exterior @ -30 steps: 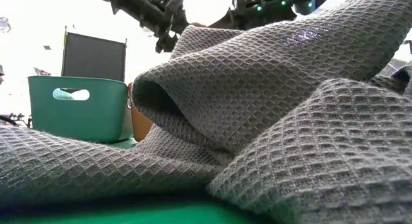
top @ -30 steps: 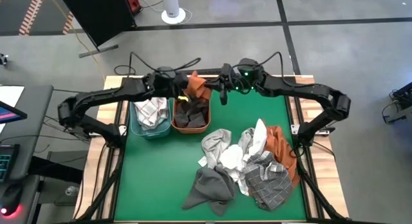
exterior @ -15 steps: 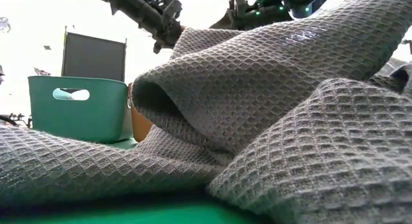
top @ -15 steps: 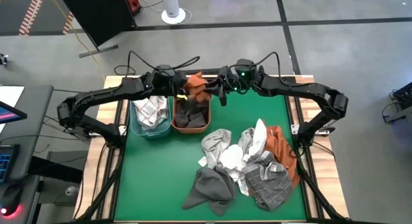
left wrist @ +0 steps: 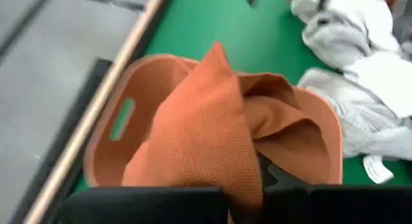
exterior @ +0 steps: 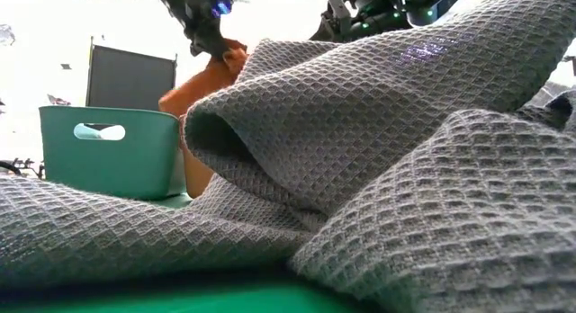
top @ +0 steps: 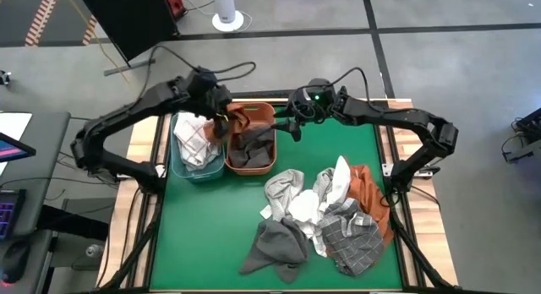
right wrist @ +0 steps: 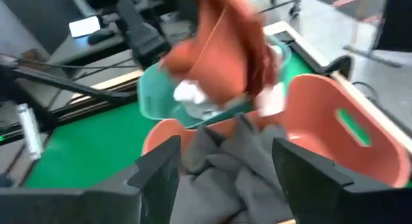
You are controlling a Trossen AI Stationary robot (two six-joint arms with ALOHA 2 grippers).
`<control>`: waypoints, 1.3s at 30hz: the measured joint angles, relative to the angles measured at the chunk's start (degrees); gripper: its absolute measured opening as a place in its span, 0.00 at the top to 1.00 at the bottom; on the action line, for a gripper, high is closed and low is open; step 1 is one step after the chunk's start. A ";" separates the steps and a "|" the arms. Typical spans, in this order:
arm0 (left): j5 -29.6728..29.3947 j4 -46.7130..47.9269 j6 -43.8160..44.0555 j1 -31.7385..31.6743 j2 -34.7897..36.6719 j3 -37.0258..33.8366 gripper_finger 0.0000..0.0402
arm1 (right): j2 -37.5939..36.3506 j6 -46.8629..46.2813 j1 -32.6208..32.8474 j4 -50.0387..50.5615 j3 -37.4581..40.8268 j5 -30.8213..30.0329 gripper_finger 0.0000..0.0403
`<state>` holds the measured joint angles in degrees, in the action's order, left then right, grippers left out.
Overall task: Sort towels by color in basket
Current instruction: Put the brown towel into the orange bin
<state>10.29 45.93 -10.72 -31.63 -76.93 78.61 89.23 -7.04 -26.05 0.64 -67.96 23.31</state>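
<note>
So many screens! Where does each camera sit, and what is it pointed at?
High view: overhead, straight down; both arms, left gripper holding the rust towel.
Low view: table height; grey towel fills it.
Left wrist: towel over orange basket.
Right wrist: open right gripper facing the baskets.
All four show that rust towel.

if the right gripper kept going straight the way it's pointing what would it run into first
Probably the grey towels in the orange basket, directly ahead of the open right gripper; beyond hangs the rust towel that the left gripper holds.

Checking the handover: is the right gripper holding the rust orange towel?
No, the right gripper stands open and empty, while the left gripper holds the rust orange towel over the orange basket.
</note>
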 joint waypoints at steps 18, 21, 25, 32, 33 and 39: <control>-4.03 -14.43 -3.41 0.43 -26.49 -0.14 1.00 | -1.58 -0.17 -2.34 9.97 0.02 -1.13 0.33; -4.47 -14.93 -1.66 -0.21 -29.62 -0.14 1.00 | -2.56 0.00 -1.33 10.34 0.02 -2.14 0.33; -4.37 -13.54 1.81 -0.81 -33.21 -0.14 1.00 | -4.16 0.06 0.38 11.38 0.02 -5.11 0.33; -4.56 -13.08 5.65 0.12 -35.45 -0.05 0.96 | -6.17 0.18 2.17 12.08 0.02 -8.33 0.33; -4.63 -12.71 5.26 0.25 -35.04 -0.04 0.94 | -6.38 0.19 2.17 12.39 0.02 -8.51 0.33; -4.55 -11.10 0.81 0.88 -31.38 2.46 0.73 | -6.60 0.19 1.91 12.66 0.02 -8.54 0.33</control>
<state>5.73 34.83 -9.91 -30.74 -108.31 81.07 82.63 -6.85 -24.14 13.30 -67.94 14.76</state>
